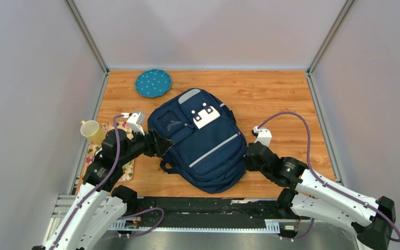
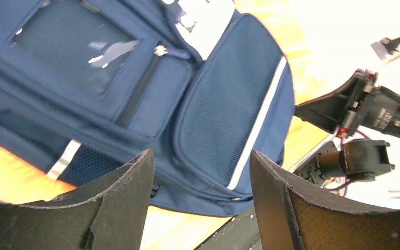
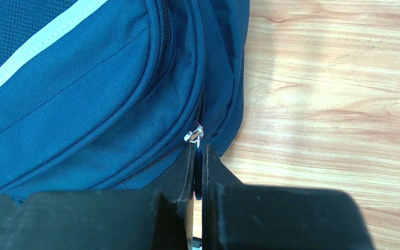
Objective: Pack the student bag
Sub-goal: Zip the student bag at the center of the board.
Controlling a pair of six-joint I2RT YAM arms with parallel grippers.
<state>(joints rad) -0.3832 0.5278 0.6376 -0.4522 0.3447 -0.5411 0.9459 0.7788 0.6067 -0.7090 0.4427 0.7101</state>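
The navy blue student bag point(image 1: 203, 140) lies flat in the middle of the table, front pockets up, with a light-grey stripe and a white patch point(image 1: 206, 117). My right gripper point(image 3: 198, 151) is at the bag's right side and is shut on the dark pull tab of a silver zip slider point(image 3: 194, 135). My left gripper point(image 2: 202, 159) is open and empty, its fingers point(image 2: 130, 182) spread just over the bag's left side; the bag point(image 2: 187, 104) fills that view. In the top view the left gripper point(image 1: 159, 144) hovers above the bag's left edge.
A teal dotted plate point(image 1: 153, 83) lies at the back left. A yellow cup point(image 1: 91, 130) stands on a floral mat point(image 1: 95, 151) at the left edge. Bare wood lies to the right of the bag point(image 1: 286, 99). Walls close in on three sides.
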